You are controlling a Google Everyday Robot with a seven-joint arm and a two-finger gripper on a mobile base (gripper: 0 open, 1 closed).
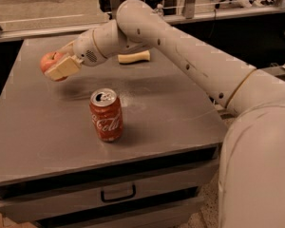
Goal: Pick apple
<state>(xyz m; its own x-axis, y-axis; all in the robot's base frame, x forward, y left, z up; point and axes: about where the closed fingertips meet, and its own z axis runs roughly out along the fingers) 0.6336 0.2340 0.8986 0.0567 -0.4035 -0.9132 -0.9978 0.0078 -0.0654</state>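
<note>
One small red-orange apple is the whole job. It sits between the fingers of the claw at the far left of the worktop. It appears to be clear of the surface, since a soft shadow lies on the grey top below and to the right of it. The claw is closed around the fruit: one pale pad presses its near side and the other finger reaches over the far side, leaving the apple's left cheek and top showing.

An apple like this is likely firm and fairly light, so it should bear a steady squeeze. Its skin is smooth and its shape round, so it could roll or slip out if the pads meet it off-centre. The best hold is across the widest part, leaving the stem and dimple alone; too hard a pinch would bruise it. The present grip looks to be about there, though the far pad is hidden.

A red soda can stands upright nearer the front edge, well apart from the claw and in front of the arm. A pale yellow sponge lies behind the forearm, toward the back. Neither blocks a lift straight up, though a low swing toward the front could clip the can. A drawer with a handle sits beneath the top.
</note>
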